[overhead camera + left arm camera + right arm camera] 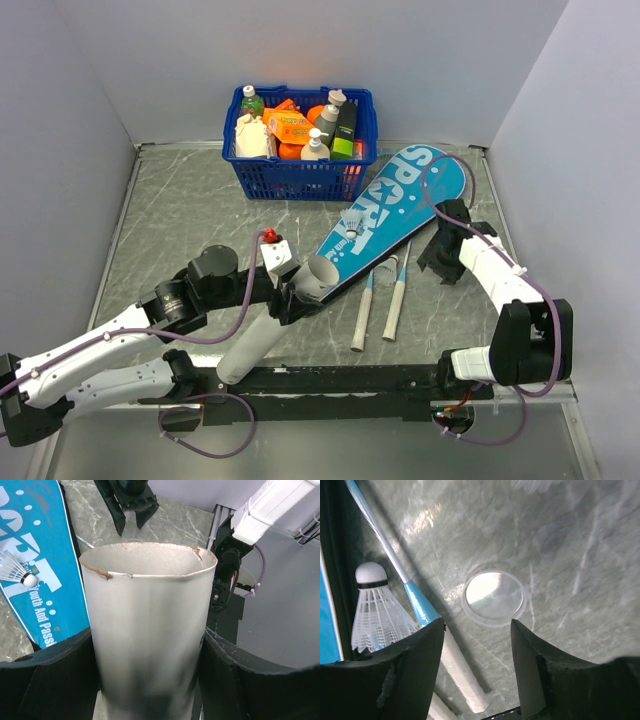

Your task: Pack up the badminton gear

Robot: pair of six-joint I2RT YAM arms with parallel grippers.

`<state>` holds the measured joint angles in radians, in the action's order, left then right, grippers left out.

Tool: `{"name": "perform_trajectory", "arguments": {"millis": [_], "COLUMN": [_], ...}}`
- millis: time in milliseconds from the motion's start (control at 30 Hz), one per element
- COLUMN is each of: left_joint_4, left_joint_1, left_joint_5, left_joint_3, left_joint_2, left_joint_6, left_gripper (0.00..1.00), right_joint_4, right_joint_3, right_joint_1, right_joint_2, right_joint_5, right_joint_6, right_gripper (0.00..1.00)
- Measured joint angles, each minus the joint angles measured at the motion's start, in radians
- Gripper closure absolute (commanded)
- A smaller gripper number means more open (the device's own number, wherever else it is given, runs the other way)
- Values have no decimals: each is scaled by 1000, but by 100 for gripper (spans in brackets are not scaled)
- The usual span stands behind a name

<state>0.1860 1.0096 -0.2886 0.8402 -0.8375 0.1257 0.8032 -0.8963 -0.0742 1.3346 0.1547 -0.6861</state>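
A: Badminton gear, where does it lie?
B: Mid-table. The teal case (400,210) lies slantwise, its wide end toward the blue basket (300,182), with one shuttlecock (352,221) on top. Two rackets (361,322) lie side by side just right of its narrow end, white handles toward the arms. Their heads are hidden at the case; inside or beneath, I cannot tell.
A: The left arm?
B: It stretches high over the table from the near left corner, elbow bent, wrist turned toward the centre. The left gripper (288,298) is clamped round the white tube (255,345) close to its open mouth. The tube slants, its mouth just beside the case's narrow end; the rim looks chipped and brownish.
A: And the right?
B: It is folded sharply at the near right, forearm reaching forward. The right gripper (436,262) points down at the table (180,210) just right of the case. Its fingers (415,670) stand apart with nothing between them. Below lie a clear round disc (495,597), a pale blue racket shaft, and a second shuttlecock (375,610), cork up, beside that shaft.
A: Any writing?
B: "SPORT" runs in big white letters along the case. Smaller print reads "outh And Passi", the rest cut off. Labels in the basket are too small to read.
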Motion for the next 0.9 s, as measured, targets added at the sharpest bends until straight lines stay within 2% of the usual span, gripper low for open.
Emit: {"name": "perform_trajectory", "arguments": {"millis": [133,400,900], "left_joint_4": [0,0,0], "left_joint_1": [0,0,0], "left_joint_5": [0,0,0], "left_joint_3": [0,0,0], "left_joint_2": [-14,-17,-17], "left_joint_6": [0,0,0], "left_gripper": [80,80,80], "right_joint_4": [28,42,-2], "right_joint_3": [-52,-118,-239], "right_joint_1": [56,190,236], "right_joint_2": [-13,6,191], "right_joint_5": [48,147,141], "right_joint_6": [24,66,101], "right_gripper": [32,32,33]}}
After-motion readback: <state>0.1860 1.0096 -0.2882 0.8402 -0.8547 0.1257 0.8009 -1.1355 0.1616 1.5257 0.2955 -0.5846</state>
